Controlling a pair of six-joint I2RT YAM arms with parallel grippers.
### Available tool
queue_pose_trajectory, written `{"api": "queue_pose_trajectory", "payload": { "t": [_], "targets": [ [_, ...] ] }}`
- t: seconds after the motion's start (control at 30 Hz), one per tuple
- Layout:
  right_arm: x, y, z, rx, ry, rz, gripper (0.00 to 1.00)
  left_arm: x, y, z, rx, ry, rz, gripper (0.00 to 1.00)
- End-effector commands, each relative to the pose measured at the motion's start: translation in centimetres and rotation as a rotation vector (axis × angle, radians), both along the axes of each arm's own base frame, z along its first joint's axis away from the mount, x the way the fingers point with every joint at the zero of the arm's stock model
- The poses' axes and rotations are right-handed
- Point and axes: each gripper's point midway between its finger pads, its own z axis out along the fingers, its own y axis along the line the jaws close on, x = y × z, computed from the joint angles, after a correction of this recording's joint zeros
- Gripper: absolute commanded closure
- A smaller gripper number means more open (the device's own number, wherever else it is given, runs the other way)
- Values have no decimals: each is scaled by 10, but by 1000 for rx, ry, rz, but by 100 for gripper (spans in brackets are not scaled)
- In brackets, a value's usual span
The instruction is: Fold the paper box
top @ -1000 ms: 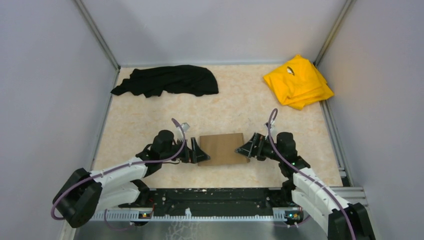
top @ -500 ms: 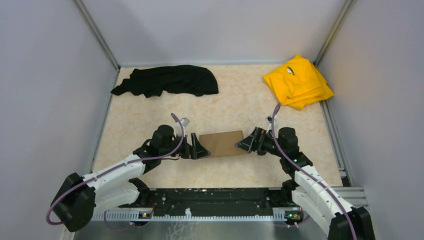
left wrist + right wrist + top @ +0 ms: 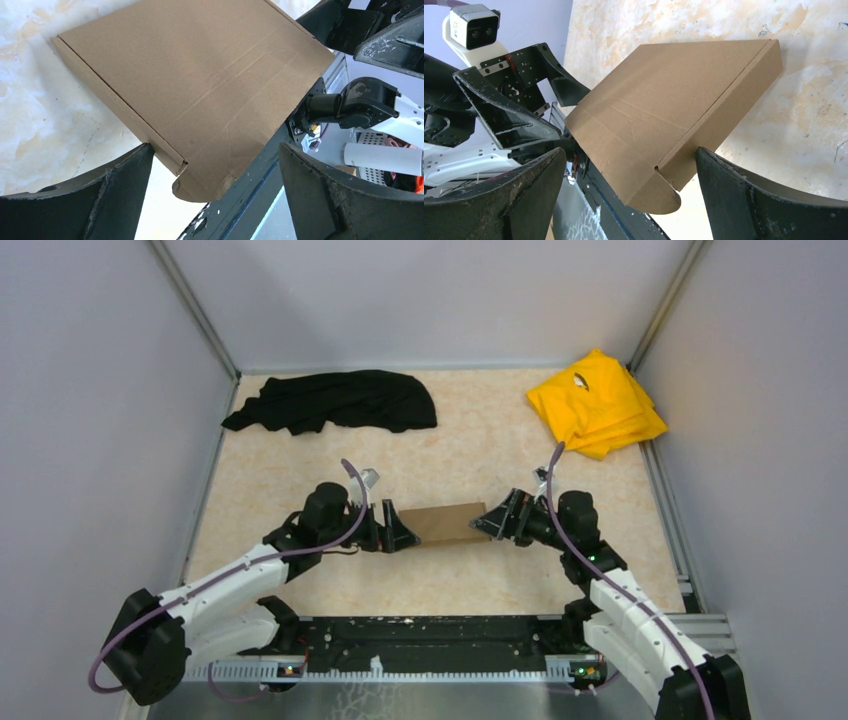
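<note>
Because, within the grey panel walls (image 3: 100, 390), the smooth beige marbled tabletop (image 3: 480, 440) likely gives little friction, the shallow brown cardboard mailer box (image 3: 450, 523), tilted at centre with its near edge raised, may slide and drop flat; the left gripper (image 3: 397, 536) and right gripper (image 3: 491, 524) flank its ends, jaws fully spread, clamping nothing.
</note>
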Motion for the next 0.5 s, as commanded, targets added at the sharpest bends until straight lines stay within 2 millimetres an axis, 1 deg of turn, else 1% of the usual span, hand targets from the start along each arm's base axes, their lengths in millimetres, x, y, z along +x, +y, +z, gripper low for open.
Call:
{"api": "queue_pose_trajectory", "payload": {
  "t": [0.0,0.47],
  "targets": [
    [-5,17,54,110,-92,101,1,6,-20,57,-126,-127,-61,1],
    [-3,20,63,144,-86,107,1,13,-23,78,-136,-154,-52,1]
  ]
}}
